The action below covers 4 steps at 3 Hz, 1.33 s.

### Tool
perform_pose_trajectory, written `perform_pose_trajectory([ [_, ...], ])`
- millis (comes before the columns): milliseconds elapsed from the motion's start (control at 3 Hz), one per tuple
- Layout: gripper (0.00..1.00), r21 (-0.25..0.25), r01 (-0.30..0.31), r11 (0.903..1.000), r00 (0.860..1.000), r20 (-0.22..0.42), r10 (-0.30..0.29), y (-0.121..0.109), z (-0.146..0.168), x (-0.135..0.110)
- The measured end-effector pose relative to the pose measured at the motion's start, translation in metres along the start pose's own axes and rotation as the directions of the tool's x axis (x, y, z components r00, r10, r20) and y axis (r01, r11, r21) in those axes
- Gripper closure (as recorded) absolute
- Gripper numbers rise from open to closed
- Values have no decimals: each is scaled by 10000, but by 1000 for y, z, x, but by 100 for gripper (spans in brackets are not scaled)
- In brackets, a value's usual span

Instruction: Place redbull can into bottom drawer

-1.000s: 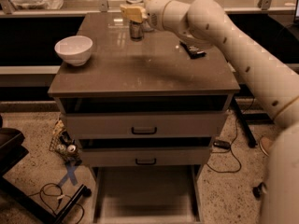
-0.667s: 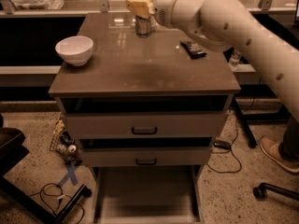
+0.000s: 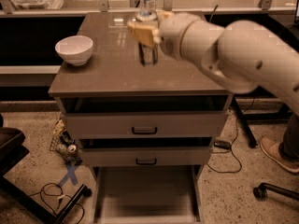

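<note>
The redbull can [image 3: 148, 55] is a slim dark can held upright under my gripper [image 3: 144, 35], over the middle of the brown cabinet top [image 3: 103, 73]. The tan fingers [image 3: 140, 31] are closed on its top, and the big white arm reaches in from the right. The bottom drawer [image 3: 147, 197] is pulled out at the foot of the cabinet, and its pale floor is bare. A clear plastic bottle [image 3: 147, 3] stands at the back of the top, behind the gripper.
A white bowl [image 3: 74, 49] sits on the left of the cabinet top. Two grey drawers with black handles [image 3: 144, 130] [image 3: 146, 161] stand slightly ajar. Cables and clutter [image 3: 65, 146] lie on the floor at the left. A person's shoe [image 3: 278, 154] and a chair base [image 3: 275, 190] are at the right.
The gripper has come forward from the back edge near the bottle toward the middle of the top, with the can in it. The arm fills more of the right side.
</note>
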<state>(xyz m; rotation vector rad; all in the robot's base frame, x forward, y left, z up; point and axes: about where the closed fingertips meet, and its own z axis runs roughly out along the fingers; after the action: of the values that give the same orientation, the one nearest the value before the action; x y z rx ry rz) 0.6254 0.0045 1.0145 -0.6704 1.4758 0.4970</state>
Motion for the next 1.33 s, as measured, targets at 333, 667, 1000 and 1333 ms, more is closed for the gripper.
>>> perform_pose_trajectory([
  [333,100,18,-280,9996,9904,-1357,280,27,-60,93],
  [667,100,91,-175,9998,9842,-1763,188,30,-95,143],
  [1000,100,-467,222,9987,9882,-1502,-290,28,-131,203],
  [1333,100,-937,91,9956,9941,-1065,-191,23,-144,253],
])
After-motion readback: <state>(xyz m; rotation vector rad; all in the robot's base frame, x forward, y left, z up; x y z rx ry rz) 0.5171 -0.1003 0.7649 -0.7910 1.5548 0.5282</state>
